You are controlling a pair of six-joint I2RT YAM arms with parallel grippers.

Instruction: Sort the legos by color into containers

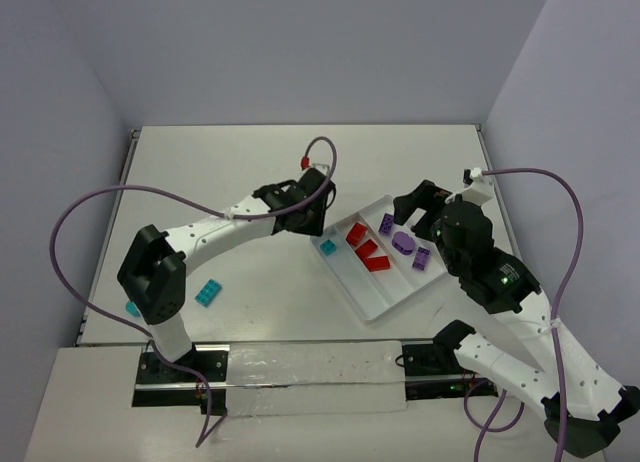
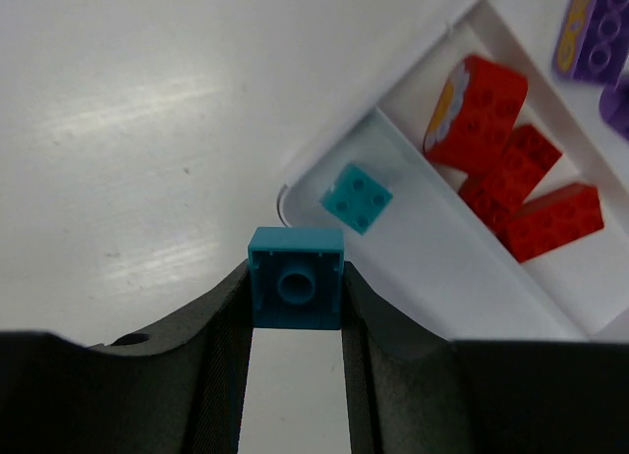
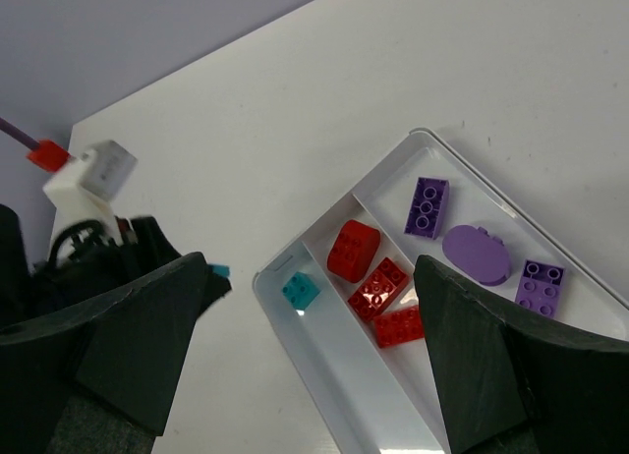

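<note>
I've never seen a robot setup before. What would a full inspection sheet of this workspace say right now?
Surface: white table.
Job's things: white tray with three lanes. The first lane holds a lone teal brick, the middle one three red bricks, and the third three purple pieces. A loose teal brick lies on the table. A teal piece is half hidden by the left arm.
Clutter: nothing seen.
Grippers: left gripper is shut on a held teal brick, beside the tray's corner. Right gripper is open above the tray.
Cables: a left purple cable and a right purple cable loop freely.
Surroundings: plain pale walls.
</note>
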